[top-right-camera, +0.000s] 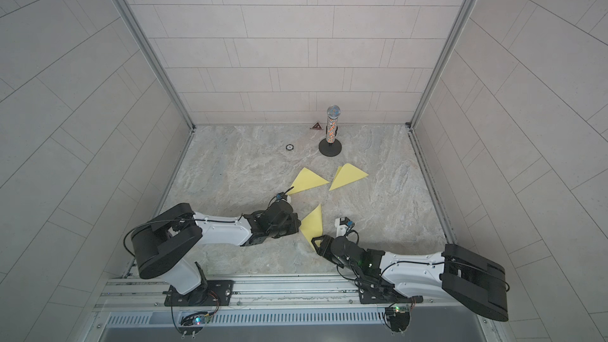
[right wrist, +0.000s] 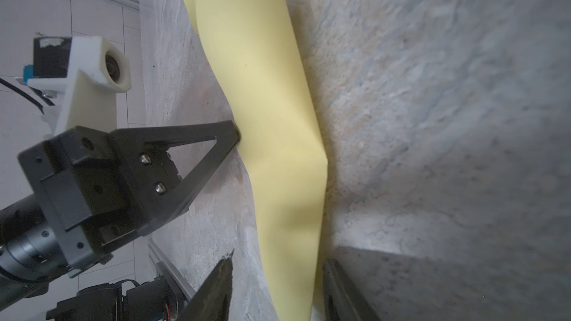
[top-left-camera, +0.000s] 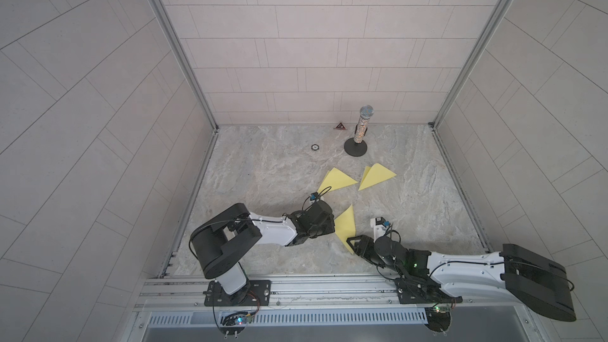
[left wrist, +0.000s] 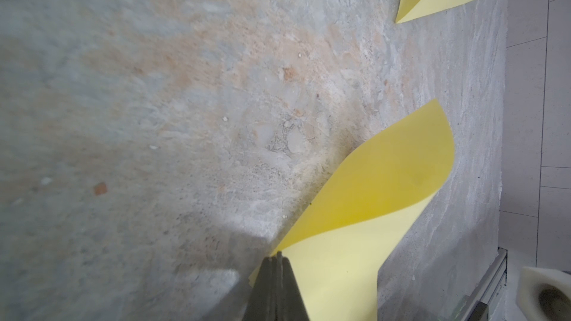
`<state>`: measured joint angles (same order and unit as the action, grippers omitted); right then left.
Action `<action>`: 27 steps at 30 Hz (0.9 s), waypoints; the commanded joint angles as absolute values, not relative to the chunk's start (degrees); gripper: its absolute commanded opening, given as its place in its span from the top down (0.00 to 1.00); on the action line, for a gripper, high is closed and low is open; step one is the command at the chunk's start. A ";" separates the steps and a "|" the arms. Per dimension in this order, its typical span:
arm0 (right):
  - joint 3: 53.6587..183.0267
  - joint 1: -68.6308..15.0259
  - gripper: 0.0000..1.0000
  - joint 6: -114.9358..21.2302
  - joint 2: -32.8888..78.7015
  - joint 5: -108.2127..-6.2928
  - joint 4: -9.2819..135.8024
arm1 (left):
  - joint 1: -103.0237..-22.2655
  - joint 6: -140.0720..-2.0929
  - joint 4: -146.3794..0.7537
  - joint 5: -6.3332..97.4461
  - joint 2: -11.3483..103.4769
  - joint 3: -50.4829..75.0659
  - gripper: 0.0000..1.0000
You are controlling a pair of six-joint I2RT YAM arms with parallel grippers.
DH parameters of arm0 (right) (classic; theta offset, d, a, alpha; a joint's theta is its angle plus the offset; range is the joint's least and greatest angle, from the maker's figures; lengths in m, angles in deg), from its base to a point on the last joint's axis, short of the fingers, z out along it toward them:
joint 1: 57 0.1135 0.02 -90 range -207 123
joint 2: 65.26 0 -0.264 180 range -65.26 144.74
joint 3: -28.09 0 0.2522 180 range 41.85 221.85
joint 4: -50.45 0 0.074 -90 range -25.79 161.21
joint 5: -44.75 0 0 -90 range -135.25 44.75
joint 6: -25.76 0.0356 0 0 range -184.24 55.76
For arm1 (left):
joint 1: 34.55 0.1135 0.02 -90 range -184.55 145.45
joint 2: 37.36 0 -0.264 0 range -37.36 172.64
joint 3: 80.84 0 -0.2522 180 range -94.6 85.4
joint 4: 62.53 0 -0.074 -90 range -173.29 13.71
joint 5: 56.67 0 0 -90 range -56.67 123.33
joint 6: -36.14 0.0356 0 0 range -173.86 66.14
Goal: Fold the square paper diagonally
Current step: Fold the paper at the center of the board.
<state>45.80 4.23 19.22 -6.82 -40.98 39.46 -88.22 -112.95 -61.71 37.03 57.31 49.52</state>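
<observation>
Right now the left hand (left wrist: 276, 257) is shut tight on one corner of the yellow paper (top-left-camera: 346, 225). It pinches the paper there, and I think that is so the two layers stay lined up while the fold is made. The paper is not flat yet: it curves up from the surface (top-left-camera: 263, 172) like a little tent, so the fold has not been pressed down.

The right hand (top-left-camera: 352, 244) is at the near end of the same paper. Its fingers (right wrist: 216, 285) are apart, one on each side of the paper, and they hold nothing. My guess is that it is ready to grab or push that end down.

This paper sits near the front of the surface, between the two hands.

Now let us count. Three yellow papers: this one, plus two folded triangles (top-left-camera: 337, 180) (top-left-camera: 375, 176) lying farther back, side by side but apart. Two hands. One microphone (top-left-camera: 362, 126) standing at the back. One small red triangle (top-left-camera: 340, 126). One tiny ring (top-left-camera: 315, 147).
</observation>
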 commanded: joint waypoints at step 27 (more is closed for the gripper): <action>51.66 -15.84 0.63 -10.80 14.22 -62.84 25.13 | -88.07 -111.96 -75.94 34.20 60.71 52.01 1.00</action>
